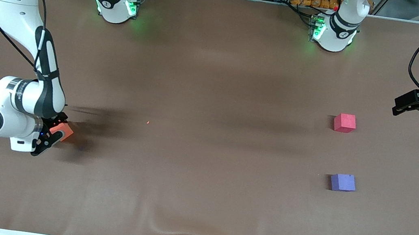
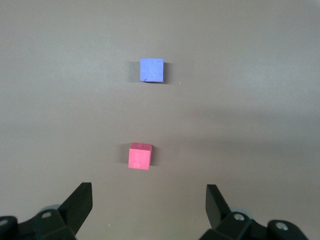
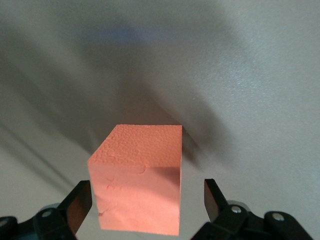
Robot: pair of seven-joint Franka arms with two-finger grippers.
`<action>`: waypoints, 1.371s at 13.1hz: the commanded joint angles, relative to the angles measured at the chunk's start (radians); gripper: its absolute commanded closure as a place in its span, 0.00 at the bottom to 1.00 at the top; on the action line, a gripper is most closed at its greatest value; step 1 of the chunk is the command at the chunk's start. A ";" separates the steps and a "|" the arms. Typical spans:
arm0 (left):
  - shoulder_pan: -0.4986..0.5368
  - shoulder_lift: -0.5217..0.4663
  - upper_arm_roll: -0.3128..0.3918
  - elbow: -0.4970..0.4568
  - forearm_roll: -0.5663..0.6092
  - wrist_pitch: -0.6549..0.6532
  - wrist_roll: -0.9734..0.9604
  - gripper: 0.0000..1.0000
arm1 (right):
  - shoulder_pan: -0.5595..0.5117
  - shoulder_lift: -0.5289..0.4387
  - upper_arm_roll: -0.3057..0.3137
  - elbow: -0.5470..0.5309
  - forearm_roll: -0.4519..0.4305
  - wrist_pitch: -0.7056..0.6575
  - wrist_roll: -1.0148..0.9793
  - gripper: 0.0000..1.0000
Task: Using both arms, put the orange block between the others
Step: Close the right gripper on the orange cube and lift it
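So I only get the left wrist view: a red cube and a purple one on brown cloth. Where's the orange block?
Observer: The orange block sits on the table at the right arm's end, well apart from the red cube and the purple cube.
Operator: Is anything holding it?
Observer: The right pincer straddles it, open, not yet squeezing.
Operator: And the pincer I look through?
Observer: The left pincer waits in the air over the left arm's end of the table.
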 commanded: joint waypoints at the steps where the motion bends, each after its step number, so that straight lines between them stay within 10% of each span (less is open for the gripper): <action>1: 0.011 -0.002 -0.005 0.004 0.012 -0.010 0.014 0.00 | -0.012 -0.005 0.009 -0.030 0.014 0.058 -0.077 0.00; 3: 0.013 -0.002 -0.005 0.004 0.012 -0.010 0.014 0.00 | -0.007 -0.002 0.009 -0.031 0.014 0.057 -0.069 0.04; 6: 0.013 -0.002 -0.005 0.004 0.012 -0.010 0.014 0.00 | -0.006 -0.004 0.011 -0.028 0.027 0.058 -0.067 0.66; 18: 0.024 -0.002 -0.005 0.004 0.010 -0.010 0.014 0.00 | 0.127 -0.053 0.011 0.027 0.441 0.055 0.012 0.69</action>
